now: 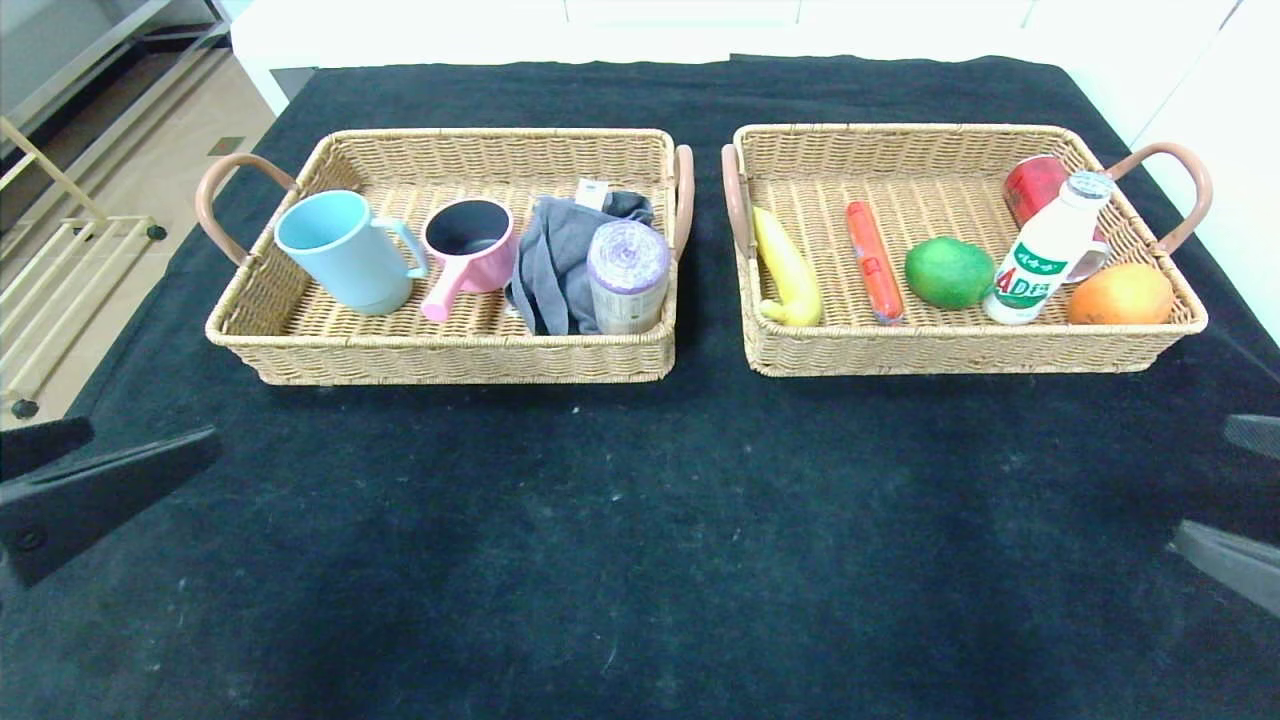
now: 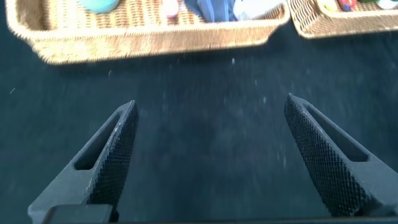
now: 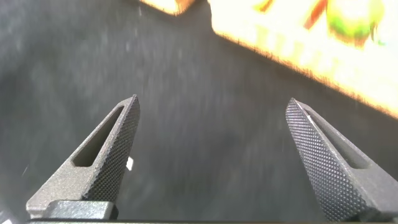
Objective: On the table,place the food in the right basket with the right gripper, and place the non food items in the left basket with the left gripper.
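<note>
The left basket (image 1: 300,330) on the dark bench (image 1: 640,520) holds a blue mug (image 1: 340,250), a pink pot (image 1: 468,245), a grey cloth (image 1: 555,265) and a purple-topped roll (image 1: 628,275); the right basket (image 1: 960,350) holds a banana (image 1: 788,270), a sausage (image 1: 873,262), a green fruit (image 1: 948,272), a white bottle (image 1: 1048,250), a red can (image 1: 1032,185) and an orange (image 1: 1120,294); the left gripper (image 2: 208,155) hovers near the bench's front left, jaws wide, holding nothing; the right gripper (image 3: 211,155) hovers at the front right, jaws wide, likewise holding nothing.
</note>
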